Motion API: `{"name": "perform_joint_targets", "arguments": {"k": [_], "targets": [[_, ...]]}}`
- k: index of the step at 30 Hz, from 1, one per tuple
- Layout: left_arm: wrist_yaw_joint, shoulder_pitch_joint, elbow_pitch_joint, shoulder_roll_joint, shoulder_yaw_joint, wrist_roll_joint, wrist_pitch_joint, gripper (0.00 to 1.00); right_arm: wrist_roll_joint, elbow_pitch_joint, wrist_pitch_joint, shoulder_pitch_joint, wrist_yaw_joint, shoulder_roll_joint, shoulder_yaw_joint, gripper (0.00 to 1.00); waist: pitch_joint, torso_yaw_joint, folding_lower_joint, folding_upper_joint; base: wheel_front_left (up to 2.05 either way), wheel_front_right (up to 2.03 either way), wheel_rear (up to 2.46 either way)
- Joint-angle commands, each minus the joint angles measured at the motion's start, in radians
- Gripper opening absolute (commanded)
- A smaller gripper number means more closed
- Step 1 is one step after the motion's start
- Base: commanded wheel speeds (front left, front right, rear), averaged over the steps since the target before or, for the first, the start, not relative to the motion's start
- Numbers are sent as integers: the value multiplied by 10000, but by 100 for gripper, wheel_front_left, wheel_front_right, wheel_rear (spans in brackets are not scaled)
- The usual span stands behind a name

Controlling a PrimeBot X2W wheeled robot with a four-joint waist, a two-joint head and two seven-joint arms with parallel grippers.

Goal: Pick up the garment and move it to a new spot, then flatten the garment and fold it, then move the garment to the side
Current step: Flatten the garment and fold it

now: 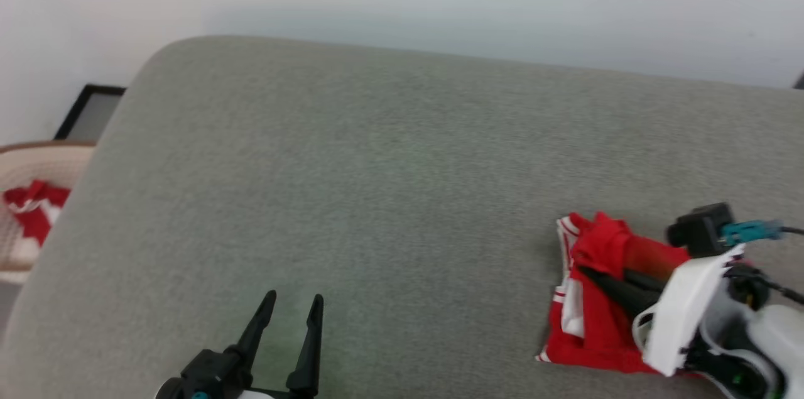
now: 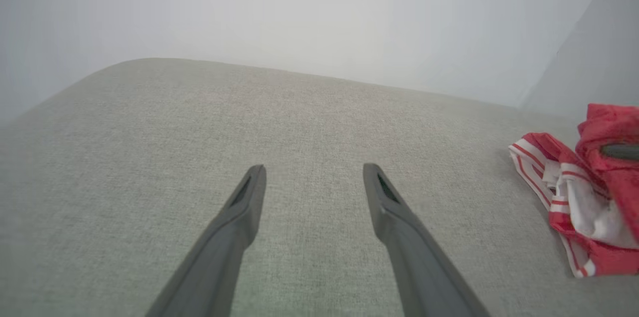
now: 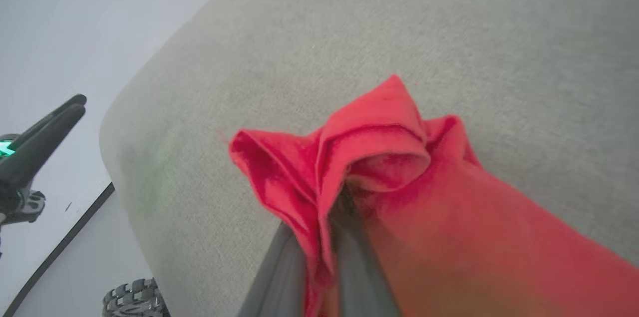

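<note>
Jaws of right gripper point(image 1: 590, 274) clamped on a bunched fold of the garment point(image 1: 597, 330), partly folded at near right end of grey cushion point(image 1: 377, 166); left gripper point(image 1: 295, 301) over its near edge, jaws apart, empty; flattening done, folding under way, side move likely outstanding.

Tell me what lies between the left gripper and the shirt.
Only bare grey cushion lies between the open left gripper and the red shirt; the head view shows that stretch.
</note>
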Motion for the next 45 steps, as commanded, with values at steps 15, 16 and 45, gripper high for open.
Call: {"name": "perform_joint_targets", "arguments": {"k": [15, 16, 45], "targets": [[-24, -269, 72, -78, -61, -32, -10, 100, -1071, 1354, 409, 64, -13, 1169, -90, 100, 210, 511, 0, 0, 0, 0, 0], [-24, -262, 78, -54, -60, -40, -10, 100, -1079, 1284, 363, 57, -13, 1186, -110, 100, 162, 409, 0, 0, 0, 0, 0], [-24, 47, 537, 393, 825, -318, -10, 100, -4073, 3071, -4393, 1502, -14, 2188, -4000, 100, -1278, -2008, 0, 0, 0, 0, 0]]}}
